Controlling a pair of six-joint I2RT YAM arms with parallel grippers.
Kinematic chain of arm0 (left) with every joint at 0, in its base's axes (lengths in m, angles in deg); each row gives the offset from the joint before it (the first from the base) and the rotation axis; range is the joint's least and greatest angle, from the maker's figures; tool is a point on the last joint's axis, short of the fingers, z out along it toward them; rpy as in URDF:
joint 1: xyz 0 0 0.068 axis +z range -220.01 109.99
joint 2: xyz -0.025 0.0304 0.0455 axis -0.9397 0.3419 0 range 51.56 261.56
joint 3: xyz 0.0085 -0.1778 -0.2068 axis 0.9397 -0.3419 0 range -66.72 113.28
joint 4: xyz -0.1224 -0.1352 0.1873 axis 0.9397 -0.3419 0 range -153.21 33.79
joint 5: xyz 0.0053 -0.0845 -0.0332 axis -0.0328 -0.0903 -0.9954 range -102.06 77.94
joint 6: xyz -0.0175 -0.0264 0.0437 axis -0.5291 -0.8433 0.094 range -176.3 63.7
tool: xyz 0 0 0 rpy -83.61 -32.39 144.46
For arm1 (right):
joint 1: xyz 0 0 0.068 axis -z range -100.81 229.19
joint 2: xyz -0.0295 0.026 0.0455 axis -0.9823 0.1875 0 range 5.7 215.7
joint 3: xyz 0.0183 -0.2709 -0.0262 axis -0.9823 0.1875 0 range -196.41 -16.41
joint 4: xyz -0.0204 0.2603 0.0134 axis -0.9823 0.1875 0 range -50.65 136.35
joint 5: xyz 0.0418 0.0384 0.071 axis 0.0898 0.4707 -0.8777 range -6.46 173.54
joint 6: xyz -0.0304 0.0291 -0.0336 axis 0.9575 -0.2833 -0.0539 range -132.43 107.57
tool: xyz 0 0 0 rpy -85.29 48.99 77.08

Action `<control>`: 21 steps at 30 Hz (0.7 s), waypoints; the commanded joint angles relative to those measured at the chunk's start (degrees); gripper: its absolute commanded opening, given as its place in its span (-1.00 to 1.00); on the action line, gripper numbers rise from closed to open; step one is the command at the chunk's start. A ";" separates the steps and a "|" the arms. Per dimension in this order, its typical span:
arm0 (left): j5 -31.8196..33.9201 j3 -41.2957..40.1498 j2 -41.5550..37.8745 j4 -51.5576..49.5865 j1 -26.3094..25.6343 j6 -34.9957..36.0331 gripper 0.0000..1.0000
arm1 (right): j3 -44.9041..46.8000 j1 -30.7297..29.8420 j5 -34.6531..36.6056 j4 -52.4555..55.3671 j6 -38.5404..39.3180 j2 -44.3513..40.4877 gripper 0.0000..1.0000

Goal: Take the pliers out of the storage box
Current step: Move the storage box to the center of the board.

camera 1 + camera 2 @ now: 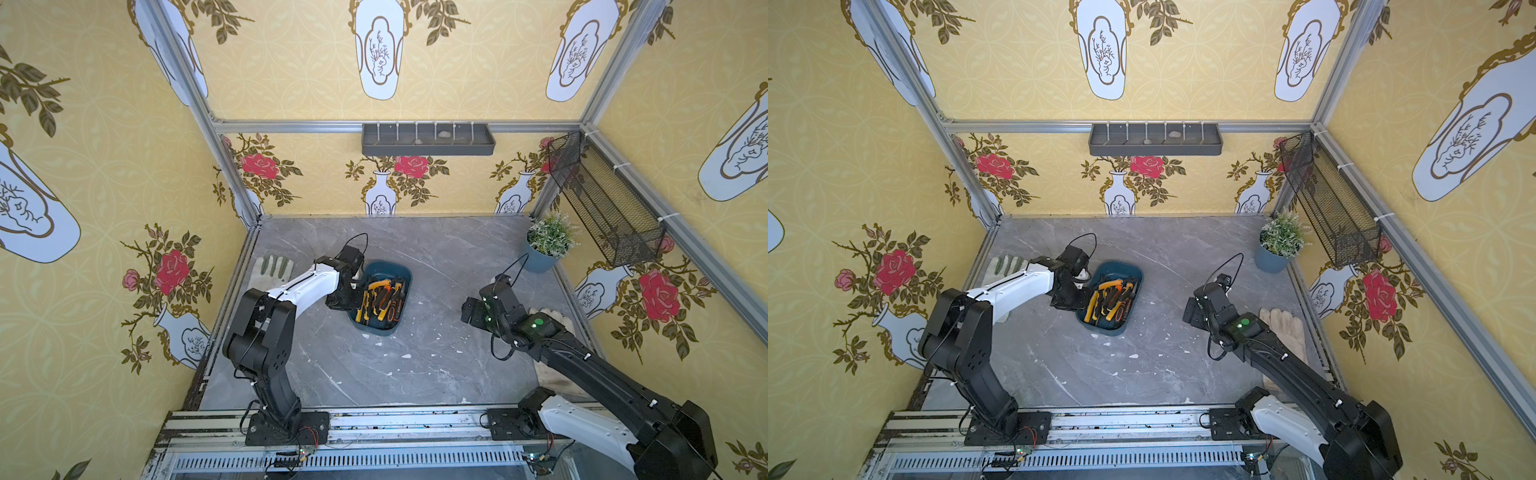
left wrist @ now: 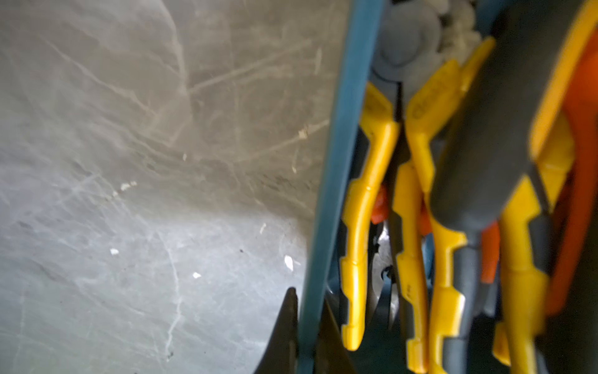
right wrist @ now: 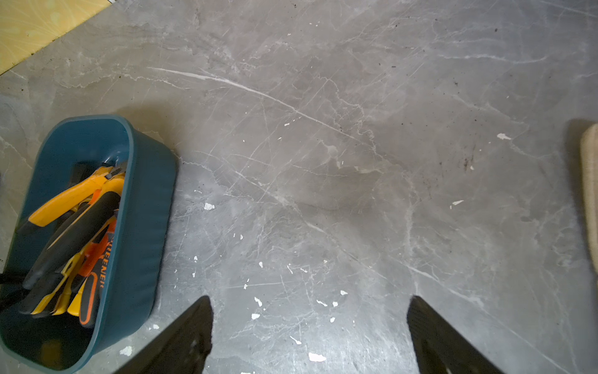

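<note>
The storage box (image 1: 376, 330), a dark teal tub, stands on the grey table left of centre in both top views (image 1: 1136, 272). Inside lie several pliers (image 1: 380, 299) with yellow, orange and black handles, also seen in a top view (image 1: 1108, 299). My left gripper (image 1: 355, 306) is at the box's left side. In the left wrist view the gripper (image 2: 309, 311) is shut on the box wall (image 2: 336, 162), one finger outside and one inside, next to the yellow-handled pliers (image 2: 362, 210). My right gripper (image 3: 309, 304) hangs open over bare table, right of the box (image 3: 142, 210) and pliers (image 3: 81, 207).
A work glove (image 1: 272, 266) lies at the table's left edge, another (image 1: 557, 320) under my right arm. A potted plant (image 1: 544, 249) stands at the back right, below a black mesh basket (image 1: 602, 203). A long grey tray (image 1: 428, 139) hangs on the back wall.
</note>
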 commanded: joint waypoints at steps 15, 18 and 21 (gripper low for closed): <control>6.56 -8.05 -11.04 -5.95 5.40 -6.72 -0.99 | -1.43 -0.61 -0.36 -2.05 0.57 2.73 0.88; 5.92 -9.01 -12.15 -5.97 8.47 -5.58 -0.98 | -1.48 -0.87 -0.56 -2.36 1.01 2.89 0.89; 5.86 -9.43 -12.93 -6.34 11.12 -4.33 -0.98 | -1.81 -1.06 -0.50 -2.40 1.09 3.50 0.90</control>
